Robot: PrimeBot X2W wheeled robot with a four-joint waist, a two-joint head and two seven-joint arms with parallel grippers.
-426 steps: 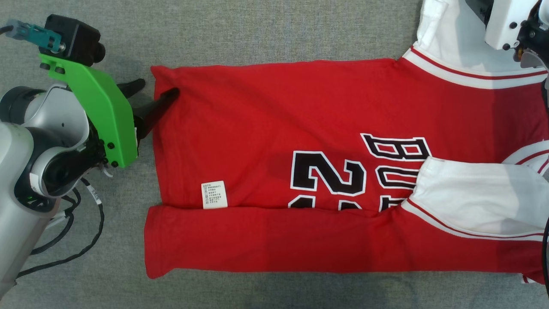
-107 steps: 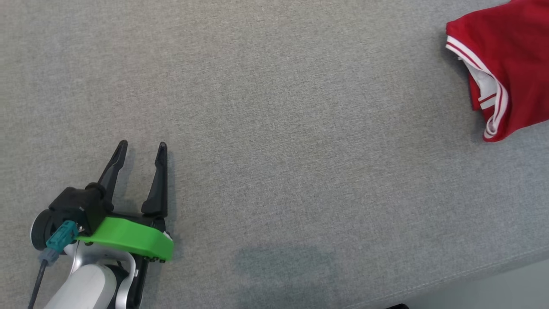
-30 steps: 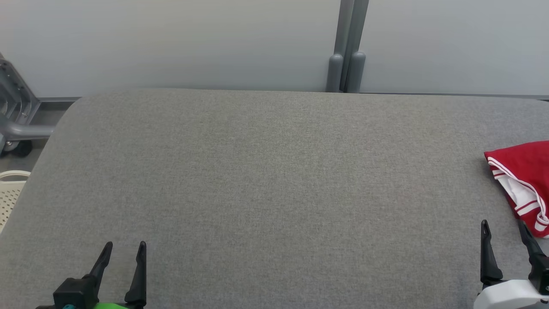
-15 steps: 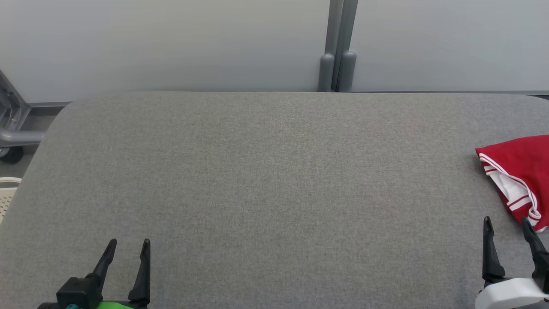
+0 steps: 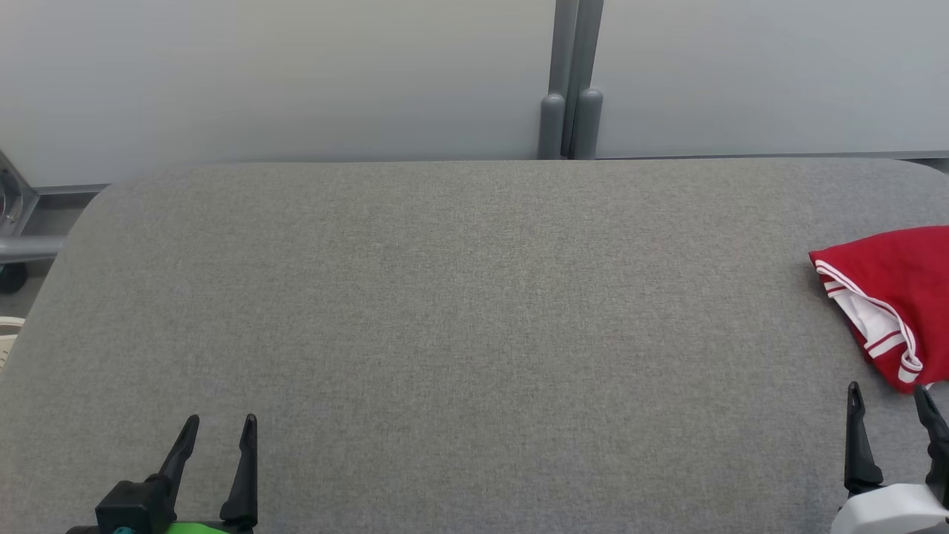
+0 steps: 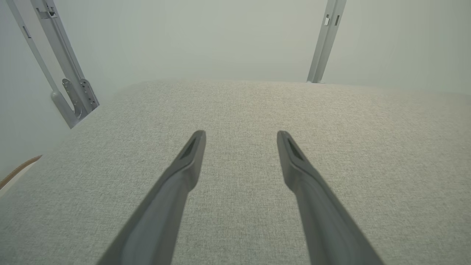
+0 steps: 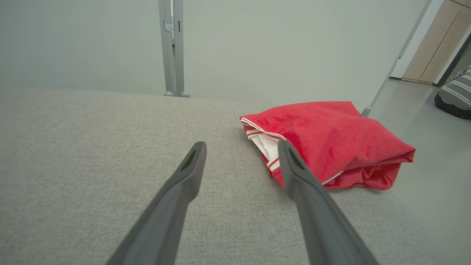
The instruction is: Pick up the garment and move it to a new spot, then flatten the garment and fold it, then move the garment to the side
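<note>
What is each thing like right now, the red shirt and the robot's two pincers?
Red shirt: folded up, lying at the right end of the grey cushion, not held.
Left pincer: open, empty.
Right pincer: open, empty, just beside the shirt.

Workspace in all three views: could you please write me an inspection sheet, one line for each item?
Surface: grey fabric-covered surface, flat, no stains seen.
Job's things: red jersey with white trim, folded, lying at the surface's right end.
Clutter: nothing seen.
Grippers: left gripper jaws open, empty; right gripper jaws open, empty, close beside the red jersey.
Cables: none seen loose; teal connector at the left gripper's base.
Surroundings: pale wall panels, grey post behind; wooden cabinet and striped fabric thing on the floor to the right.
</note>
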